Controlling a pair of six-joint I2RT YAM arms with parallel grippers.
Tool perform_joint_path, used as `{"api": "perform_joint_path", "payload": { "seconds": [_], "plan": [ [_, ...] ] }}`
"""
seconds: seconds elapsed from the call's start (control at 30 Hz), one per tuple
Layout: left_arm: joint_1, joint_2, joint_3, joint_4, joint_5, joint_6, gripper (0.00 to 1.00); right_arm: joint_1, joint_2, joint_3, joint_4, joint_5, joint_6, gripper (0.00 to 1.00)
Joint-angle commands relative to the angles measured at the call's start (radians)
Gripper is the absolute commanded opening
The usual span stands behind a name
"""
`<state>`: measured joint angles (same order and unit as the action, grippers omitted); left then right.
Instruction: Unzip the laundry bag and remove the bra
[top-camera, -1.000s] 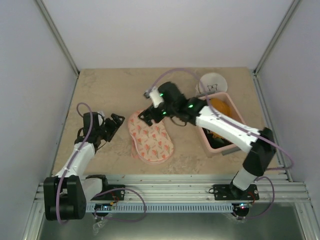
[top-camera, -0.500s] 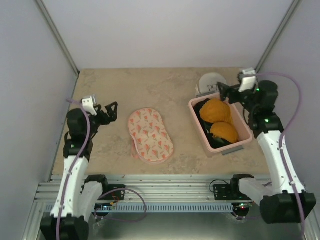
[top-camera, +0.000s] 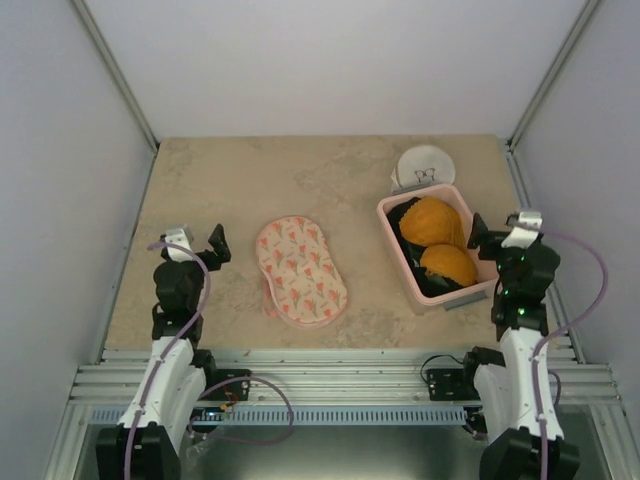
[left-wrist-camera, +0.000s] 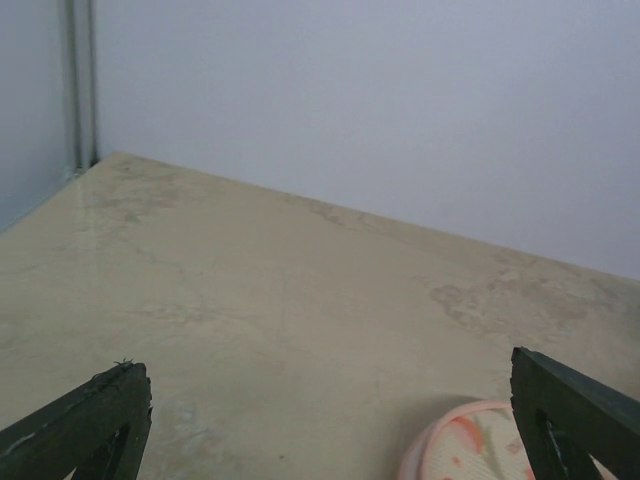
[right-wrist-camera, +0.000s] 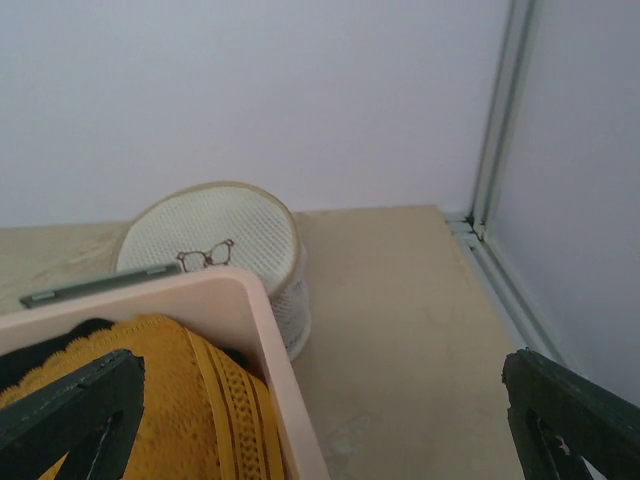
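1. Black left fingers, at the lower left of the top view, stand spread wide and grip nothing. Their arm has risen over the worktop.
2. At centre the laundry bag lies flat and untouched. A second ago the right arm hung over its upper end; nothing is near it now.
3. Right of centre, the bra sits in the pink tub on a dark garment, below the white round container.
4. At lower right, the right fingers are equally wide and empty, withdrawn beside the tub's right wall. With the bra out of the bag and both grippers empty, the task looks finished.
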<state>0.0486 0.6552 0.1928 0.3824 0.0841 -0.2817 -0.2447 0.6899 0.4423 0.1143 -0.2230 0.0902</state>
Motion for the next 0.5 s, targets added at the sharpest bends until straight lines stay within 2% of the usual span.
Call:
{"api": "perform_joint_path", "payload": {
  "seconds": [0.0, 0.13, 0.47],
  "plan": [
    [0.004, 0.001, -0.059, 0.184, -0.073, 0.071, 0.99, -0.002, -0.108, -0.120, 0.167, 0.096, 0.067, 0.98],
    [0.004, 0.037, -0.088, 0.197, -0.080, 0.076, 0.99, -0.002, -0.170, -0.190, 0.162, 0.154, 0.095, 0.98],
    [0.004, 0.067, -0.091, 0.176, -0.025, 0.088, 0.99, -0.002, -0.201, -0.217, 0.164, 0.135, 0.106, 0.98]
  ]
}}
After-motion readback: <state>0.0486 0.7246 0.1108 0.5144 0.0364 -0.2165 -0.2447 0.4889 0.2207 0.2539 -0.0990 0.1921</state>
